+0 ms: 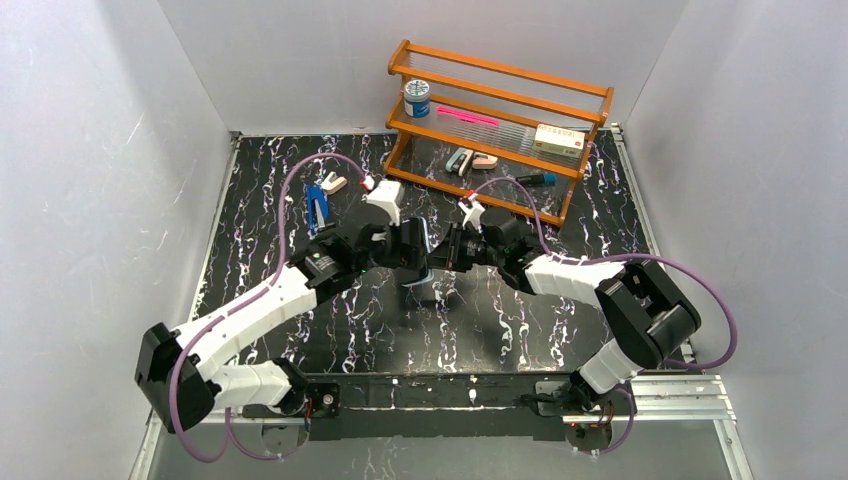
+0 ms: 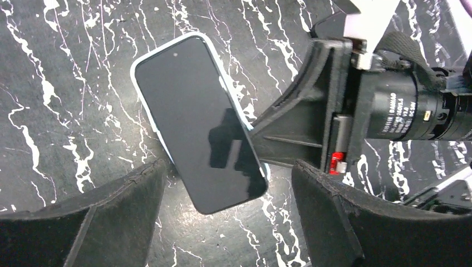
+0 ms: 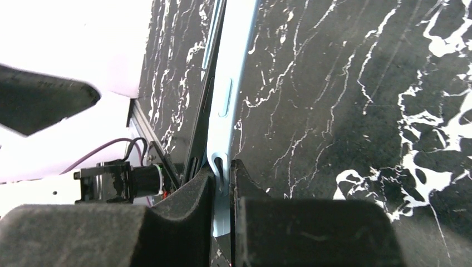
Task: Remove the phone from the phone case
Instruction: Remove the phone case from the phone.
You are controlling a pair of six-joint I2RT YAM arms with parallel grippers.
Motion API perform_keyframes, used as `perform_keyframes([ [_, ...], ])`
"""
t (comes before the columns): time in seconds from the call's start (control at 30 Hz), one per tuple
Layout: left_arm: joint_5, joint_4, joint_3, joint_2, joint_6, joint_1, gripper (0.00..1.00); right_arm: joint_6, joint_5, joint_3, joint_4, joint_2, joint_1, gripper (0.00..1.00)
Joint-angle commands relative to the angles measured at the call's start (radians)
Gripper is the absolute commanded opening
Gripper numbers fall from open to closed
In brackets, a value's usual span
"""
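Observation:
A black-screened phone (image 2: 195, 117) sits in a pale blue case (image 2: 146, 54). It hangs above the marbled table at the middle of the top view (image 1: 420, 268). My right gripper (image 3: 224, 172) is shut on the case's edge (image 3: 231, 83); the phone's dark edge (image 3: 201, 119) stands slightly apart from the case near the jaws. In the left wrist view the right gripper's body (image 2: 311, 117) meets the phone's right side. My left gripper (image 2: 229, 169) is open, with its fingers (image 2: 111, 211) on either side of the phone's lower end. The phone's lower corner sticks out past the case.
A wooden rack (image 1: 500, 105) stands at the back with a can (image 1: 416, 98), a pink pen (image 1: 467, 117) and a box (image 1: 558, 140). A blue tool (image 1: 318, 205) lies at the back left. White walls close in both sides.

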Motion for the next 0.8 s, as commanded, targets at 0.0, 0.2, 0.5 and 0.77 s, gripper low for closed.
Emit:
perform_keyframes([
  [0.0, -0.236, -0.091, 0.084, 0.067, 0.048, -0.116, 0.80, 0.026, 0.060, 0.053, 0.024, -0.060, 0.008, 0.01],
  [0.2, -0.416, -0.153, 0.137, 0.165, 0.068, -0.237, 0.76, 0.042, 0.064, 0.059, 0.011, -0.053, 0.009, 0.01],
  [0.5, -0.597, -0.185, 0.180, 0.290, 0.100, -0.359, 0.61, 0.066, 0.055, 0.061, 0.013, -0.036, 0.011, 0.01],
  [0.77, -0.758, -0.224, 0.213, 0.364, 0.106, -0.406, 0.50, 0.075, 0.051, 0.062, 0.014, -0.034, 0.013, 0.01],
])
